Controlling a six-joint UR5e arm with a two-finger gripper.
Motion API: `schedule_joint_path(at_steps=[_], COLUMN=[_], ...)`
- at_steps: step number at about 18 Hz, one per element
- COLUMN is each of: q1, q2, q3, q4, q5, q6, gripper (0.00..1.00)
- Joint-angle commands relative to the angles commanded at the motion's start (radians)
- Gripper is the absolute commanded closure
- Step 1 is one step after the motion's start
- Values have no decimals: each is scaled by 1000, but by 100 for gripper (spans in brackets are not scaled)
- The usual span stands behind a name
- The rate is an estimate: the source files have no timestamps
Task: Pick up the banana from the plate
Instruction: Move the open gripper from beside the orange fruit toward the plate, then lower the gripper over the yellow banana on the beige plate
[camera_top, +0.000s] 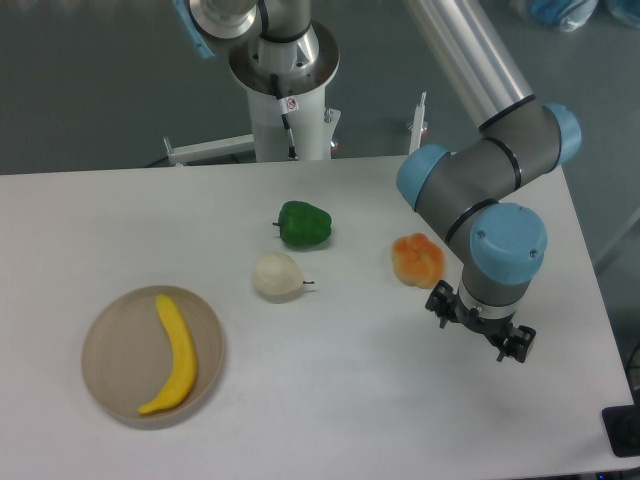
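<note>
Banana (176, 354) lies on the plate (110, 345) near the worktop's (330, 400) front-left corner, well apart from the claw (480, 327), whose spread I cannot tell; a shallow approach could strike the rim.

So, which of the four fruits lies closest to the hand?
The orange fruit, just left of the hand. The green pepper, pale pear and banana all lie farther left.

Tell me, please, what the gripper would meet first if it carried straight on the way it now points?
The gripper points down at the table, so it would most likely meet bare tabletop first. Depth is hard to judge, but the orange fruit sits beside it, and the banana lies far off on the plate.
</note>
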Motion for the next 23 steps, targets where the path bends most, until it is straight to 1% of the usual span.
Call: schedule_joint_path(at_steps=[4, 8, 10, 11, 12, 14, 16, 19, 23], q1=[0, -11, -18, -50, -87, -133, -178, -235, -308], q2=[2, 29, 63, 84, 104, 126, 129, 150, 158], q3=[2, -6, -73, -95, -113, -136, -143, -144, -147], q4=[-2, -9, -6, -6, -8, -5, -5, -2, -3], q5=[0, 3, 8, 6, 11, 0, -2, -8, -31], q6=[-2, -20, -31, -50, -113, -213, -277, -395, -494], gripper=[0, 0, 0, 0, 0, 0, 0, 0, 0])
